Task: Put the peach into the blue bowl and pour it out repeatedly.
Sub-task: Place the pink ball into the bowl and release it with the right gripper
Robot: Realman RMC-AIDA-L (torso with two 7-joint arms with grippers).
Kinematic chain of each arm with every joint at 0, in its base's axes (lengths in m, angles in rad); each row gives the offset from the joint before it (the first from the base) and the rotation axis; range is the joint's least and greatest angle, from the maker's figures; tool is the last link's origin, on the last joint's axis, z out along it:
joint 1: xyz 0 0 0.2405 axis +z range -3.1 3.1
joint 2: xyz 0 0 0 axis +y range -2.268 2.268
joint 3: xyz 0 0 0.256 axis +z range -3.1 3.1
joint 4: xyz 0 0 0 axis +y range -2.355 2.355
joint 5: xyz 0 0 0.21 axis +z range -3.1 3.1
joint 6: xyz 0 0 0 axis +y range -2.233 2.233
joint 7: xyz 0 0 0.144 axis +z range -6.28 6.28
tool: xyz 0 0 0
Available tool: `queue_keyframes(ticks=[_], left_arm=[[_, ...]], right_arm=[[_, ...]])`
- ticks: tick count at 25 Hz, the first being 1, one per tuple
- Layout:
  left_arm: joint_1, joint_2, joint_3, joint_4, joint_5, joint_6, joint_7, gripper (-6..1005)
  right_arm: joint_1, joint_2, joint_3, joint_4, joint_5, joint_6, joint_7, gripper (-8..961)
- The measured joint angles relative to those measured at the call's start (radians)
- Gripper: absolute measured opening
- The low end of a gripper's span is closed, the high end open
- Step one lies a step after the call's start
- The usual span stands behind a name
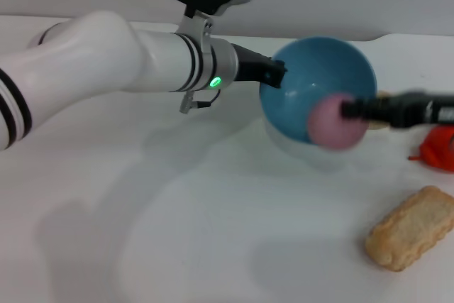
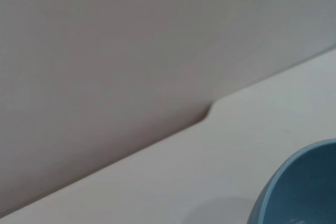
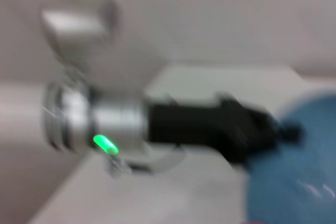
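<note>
The left gripper [image 1: 273,72] was clamped on the far-left rim of the tilted blue bowl [image 1: 319,83] above the tabletop [image 1: 177,232] while the right gripper [image 1: 352,110] grasped the peach [image 1: 333,122] at its mouth, apparently loading; next, release it inside.

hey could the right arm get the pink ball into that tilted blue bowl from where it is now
Probably yes. The right gripper holds the matte pink peach right at the open mouth of the glossy light-blue bowl, which the left gripper grips by its rim, tipped toward the peach. Nothing lies between them.
</note>
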Motion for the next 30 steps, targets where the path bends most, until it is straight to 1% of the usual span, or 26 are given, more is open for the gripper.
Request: queue_keyframes(ticks=[2, 5, 9, 12, 16, 22, 27, 30], left_arm=[[-0.014, 0.0, 0.032, -0.003, 0.0, -0.002, 0.0, -1], [-0.026, -0.001, 0.065, -0.004, -0.001, -0.003, 0.0, 0], [-0.034, -0.002, 0.094, -0.001, -0.002, -0.005, 0.0, 0], [-0.036, -0.002, 0.103, 0.0, -0.002, -0.005, 0.0, 0], [-0.036, -0.002, 0.103, 0.0, -0.002, -0.005, 0.0, 0], [-0.036, -0.001, 0.101, 0.0, -0.002, -0.014, 0.0, 0], [-0.037, -0.001, 0.103, -0.006, -0.002, -0.028, 0.0, 0], [-0.034, -0.001, 0.103, -0.007, -0.002, -0.03, 0.0, 0]], right_arm=[[0.015, -0.003, 0.033, -0.018, 0.023, -0.018, -0.004, 80], [0.037, -0.004, 0.051, -0.011, 0.028, 0.029, -0.025, 60], [0.076, -0.005, 0.045, 0.059, 0.021, 0.096, -0.045, 54], [0.099, -0.008, 0.045, 0.112, 0.001, 0.114, -0.052, 49], [0.101, -0.001, 0.045, 0.129, -0.035, 0.163, -0.063, 43], [0.082, 0.002, 0.05, 0.129, -0.031, 0.172, -0.091, 152], [0.072, 0.002, 0.057, 0.129, -0.03, 0.173, -0.138, 388], [0.053, 0.003, 0.062, 0.112, -0.015, 0.175, -0.185, 516]])
